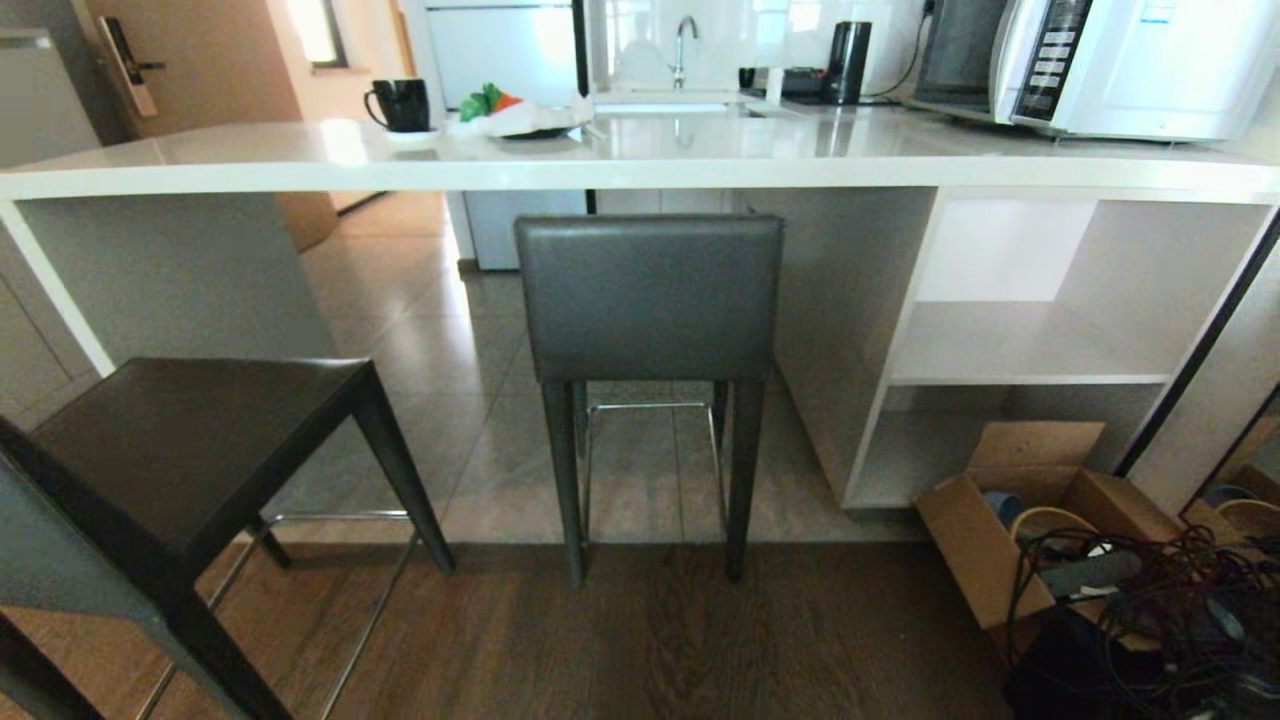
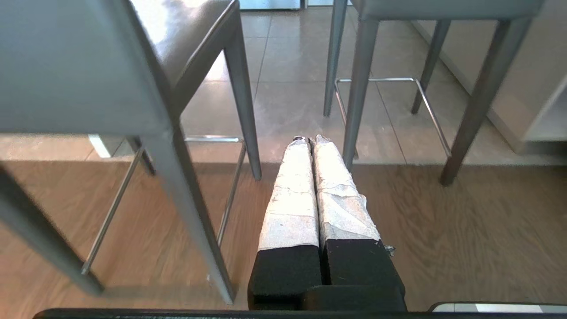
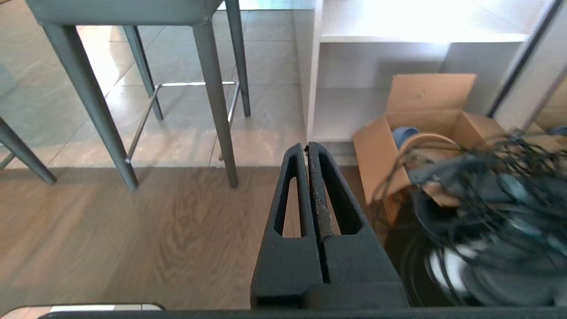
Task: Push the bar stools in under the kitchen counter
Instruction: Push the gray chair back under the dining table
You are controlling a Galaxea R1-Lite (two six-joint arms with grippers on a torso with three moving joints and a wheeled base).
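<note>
We see the long white table (image 1: pixel 640 160) first. One bar stool (image 1: pixel 648 300) stands tucked under its edge, back toward us. The other stool (image 1: pixel 190 440) stands out on the wood floor, left and nearer. Our left gripper (image 2: pixel 310 141) and right gripper (image 3: pixel 307 146) hang low, jaws pressed together, holding nothing.

A: Stools (image 1: pixel 648 300)?
B: Dark grey seats, dark legs, chrome footrest bars.
A: Desk (image 1: pixel 640 160)?
B: Glossy white top. Mug (image 1: pixel 402 104) black. Floor (image 1: pixel 700 640) brown wood-grain, then pale grey tiles (image 1: pixel 440 330).
</note>
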